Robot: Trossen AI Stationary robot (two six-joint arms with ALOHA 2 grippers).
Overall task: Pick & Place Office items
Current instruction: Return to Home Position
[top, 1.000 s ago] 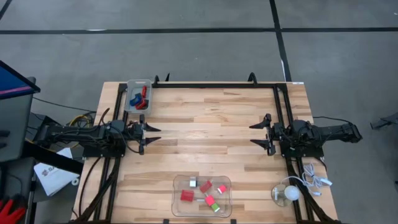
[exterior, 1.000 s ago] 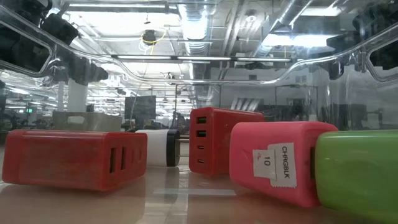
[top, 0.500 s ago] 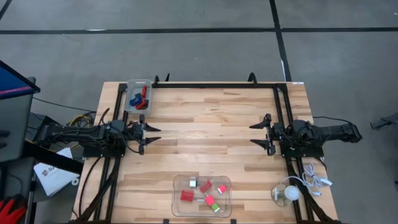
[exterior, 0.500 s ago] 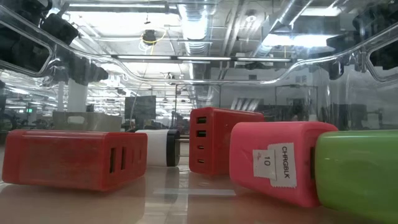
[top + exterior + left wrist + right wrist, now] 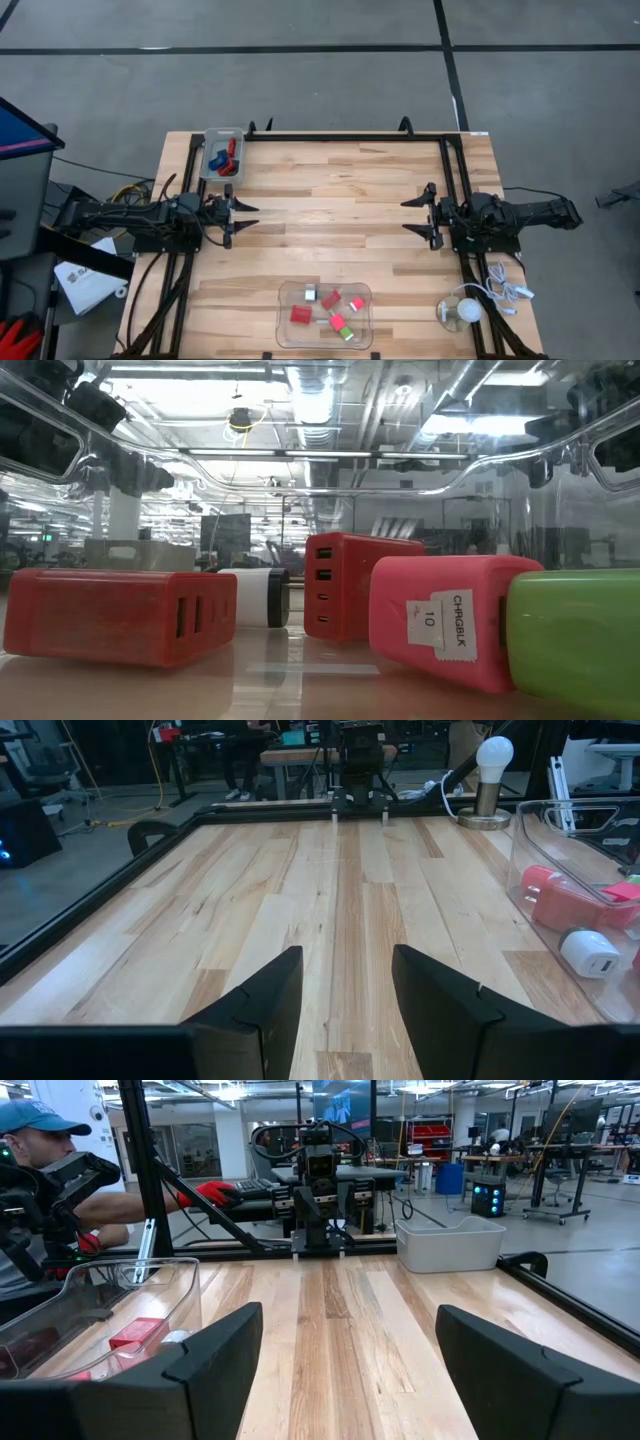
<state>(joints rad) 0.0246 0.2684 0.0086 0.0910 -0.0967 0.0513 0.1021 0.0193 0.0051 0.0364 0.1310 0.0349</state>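
High view: office items in tray, far fr. L fingers, R fingers.

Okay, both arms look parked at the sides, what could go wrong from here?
The white cable lies loose beside the right arm's base; it might snag when that arm moves. A person is close to the table's edge, possibly within the left arm's reach.

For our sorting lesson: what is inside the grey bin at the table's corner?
The grey bin holds a blue piece and red pieces, piled together; anything beneath them is covered.
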